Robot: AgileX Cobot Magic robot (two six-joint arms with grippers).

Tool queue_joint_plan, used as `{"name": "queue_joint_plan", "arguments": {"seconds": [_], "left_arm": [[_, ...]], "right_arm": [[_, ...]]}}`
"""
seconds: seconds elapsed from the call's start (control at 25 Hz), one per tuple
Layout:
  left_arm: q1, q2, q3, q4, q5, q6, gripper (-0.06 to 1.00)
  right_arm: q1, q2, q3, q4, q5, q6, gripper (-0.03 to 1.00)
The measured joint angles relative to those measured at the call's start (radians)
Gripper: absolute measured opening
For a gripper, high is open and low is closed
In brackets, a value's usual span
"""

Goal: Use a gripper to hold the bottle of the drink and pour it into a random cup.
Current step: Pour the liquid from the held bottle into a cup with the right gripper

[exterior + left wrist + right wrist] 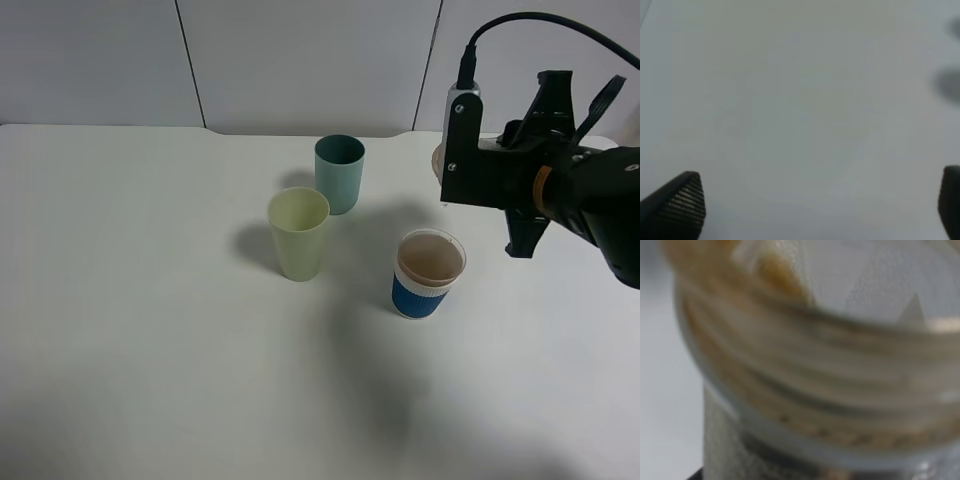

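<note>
1. I am looking at a white table (150, 350) backed by grey wall panels (300, 60).
2. My right gripper (472, 168) is clenching the bottle (815, 365), whose open neck is filling its wrist view.
3. The cup (420, 295), holding brownish drink (431, 258), is sitting just below that claw.
4. The teal cup (339, 172) and the yellow-green cup (298, 232) are standing farther out, beyond the claw's tip.
5. My left gripper (812, 212) is hanging over bare table with its jaws spread wide, holding nothing.

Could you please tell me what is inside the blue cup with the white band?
The blue cup holds a murky brownish drink, close to the rim. The drink covers the cup's floor, so anything beneath it cannot be seen.
</note>
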State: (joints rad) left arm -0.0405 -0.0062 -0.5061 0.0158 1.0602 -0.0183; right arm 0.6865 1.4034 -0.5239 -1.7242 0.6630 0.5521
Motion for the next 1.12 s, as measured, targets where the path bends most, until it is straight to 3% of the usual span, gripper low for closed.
{"name": "queue_joint_plan", "arguments": {"seconds": [0.72,1.12], "left_arm": [[0.000,0.000,0.000,0.000,0.000,0.000,0.93],[0.000,0.000,0.000,0.000,0.000,0.000,0.93]], "right_arm": [[0.000,0.000,0.000,0.000,0.000,-0.261,0.37],[0.000,0.000,0.000,0.000,0.000,-0.346,0.37]]}}
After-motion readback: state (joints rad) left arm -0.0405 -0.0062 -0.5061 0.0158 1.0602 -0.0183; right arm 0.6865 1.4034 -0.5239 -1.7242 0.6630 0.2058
